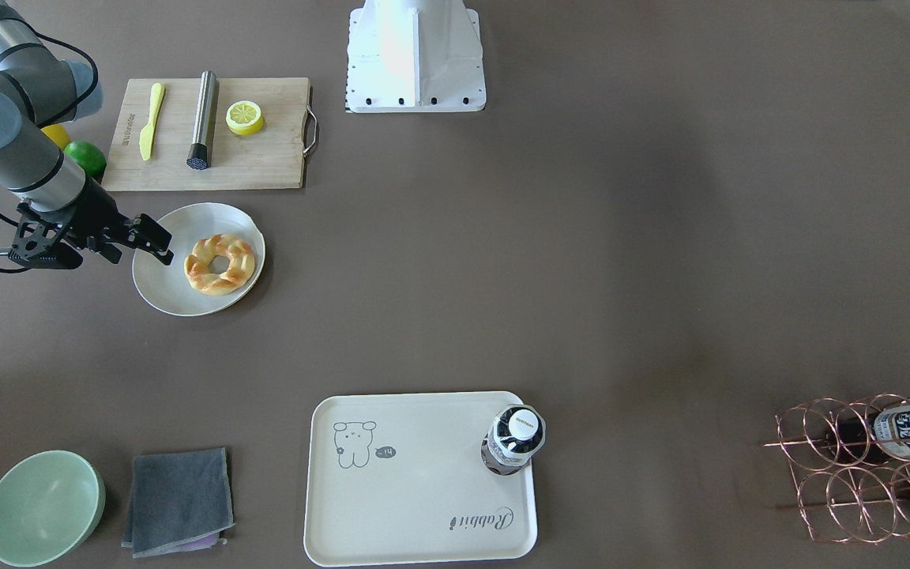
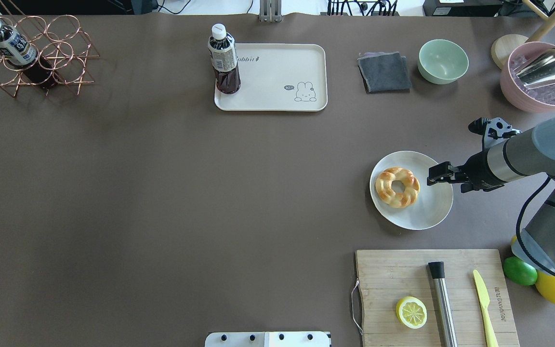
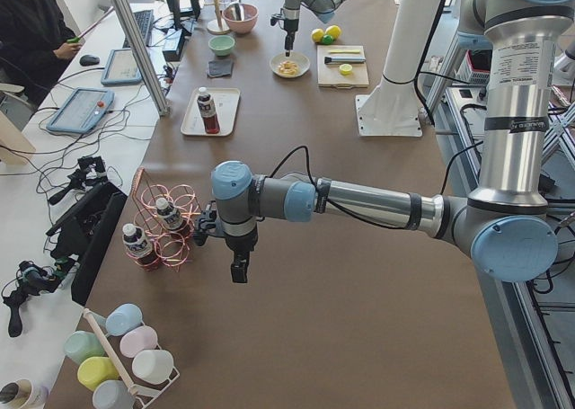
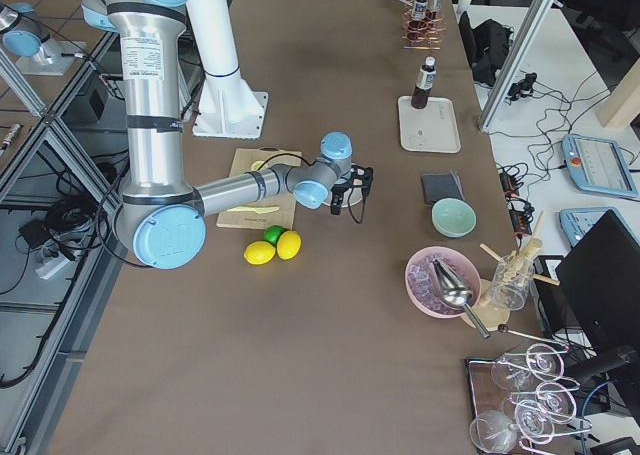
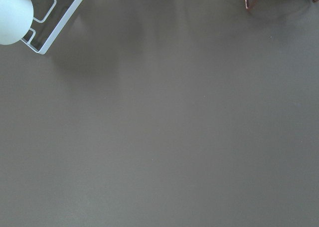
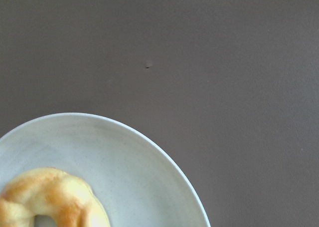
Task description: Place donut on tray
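The golden twisted donut [image 1: 219, 264] lies on a round off-white plate [image 1: 178, 296]; it also shows in the overhead view [image 2: 397, 187] and at the bottom left of the right wrist view [image 6: 50, 202]. My right gripper [image 1: 153, 239] hangs over the plate's rim beside the donut, apart from it, jaws apparently open and empty. The cream tray [image 1: 415, 490] with the bear drawing lies across the table, with a dark drink bottle [image 1: 514, 438] standing in one corner. My left gripper [image 3: 238, 270] shows only in the exterior left view, far from the donut; I cannot tell whether it is open or shut.
A wooden cutting board [image 1: 265, 158] with a lemon half [image 1: 245, 117], a steel tube and a yellow knife lies beside the plate. A lime [image 1: 88, 158] sits under my right arm. A green bowl [image 1: 43, 507], a grey cloth [image 1: 178, 499] and a copper wire rack [image 1: 870, 466] stand along the far side.
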You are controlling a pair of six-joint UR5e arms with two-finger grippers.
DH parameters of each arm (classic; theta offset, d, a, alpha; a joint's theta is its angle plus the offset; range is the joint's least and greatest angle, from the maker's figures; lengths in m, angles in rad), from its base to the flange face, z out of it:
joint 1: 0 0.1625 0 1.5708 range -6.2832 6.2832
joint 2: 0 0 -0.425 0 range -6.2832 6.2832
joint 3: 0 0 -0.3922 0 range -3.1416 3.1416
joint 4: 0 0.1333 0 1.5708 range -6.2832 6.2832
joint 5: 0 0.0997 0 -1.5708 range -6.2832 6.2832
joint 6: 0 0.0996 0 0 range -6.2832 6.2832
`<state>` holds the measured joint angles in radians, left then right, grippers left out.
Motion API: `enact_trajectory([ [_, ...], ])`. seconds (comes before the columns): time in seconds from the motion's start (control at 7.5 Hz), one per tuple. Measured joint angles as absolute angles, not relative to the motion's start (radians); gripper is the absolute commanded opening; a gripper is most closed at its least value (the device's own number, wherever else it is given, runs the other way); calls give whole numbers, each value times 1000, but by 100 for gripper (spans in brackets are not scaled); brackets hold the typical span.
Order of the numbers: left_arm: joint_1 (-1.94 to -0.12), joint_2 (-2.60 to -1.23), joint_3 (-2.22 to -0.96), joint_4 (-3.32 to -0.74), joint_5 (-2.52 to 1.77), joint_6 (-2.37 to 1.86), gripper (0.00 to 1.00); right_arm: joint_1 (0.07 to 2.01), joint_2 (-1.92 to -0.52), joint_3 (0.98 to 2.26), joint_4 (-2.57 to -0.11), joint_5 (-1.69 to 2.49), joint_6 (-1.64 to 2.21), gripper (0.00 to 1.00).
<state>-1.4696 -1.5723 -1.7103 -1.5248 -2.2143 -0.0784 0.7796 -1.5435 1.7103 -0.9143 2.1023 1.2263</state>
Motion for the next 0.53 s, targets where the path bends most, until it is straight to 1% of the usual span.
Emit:
enact_trajectory([
  [0.27, -1470, -1572, -1709, -1525, -2214, -77, 98, 777, -1547, 1709, -914, 2100, 1228, 30],
  [0.4, -1470, -1572, -1709, -1525, -2214, -77, 98, 777, -1549, 1708, -914, 2096, 1228, 18],
  [0.53, -1470, -1571, -1709, -1525, -2214, -77, 98, 776, -1552, 1707, -914, 2092, 1228, 0],
])
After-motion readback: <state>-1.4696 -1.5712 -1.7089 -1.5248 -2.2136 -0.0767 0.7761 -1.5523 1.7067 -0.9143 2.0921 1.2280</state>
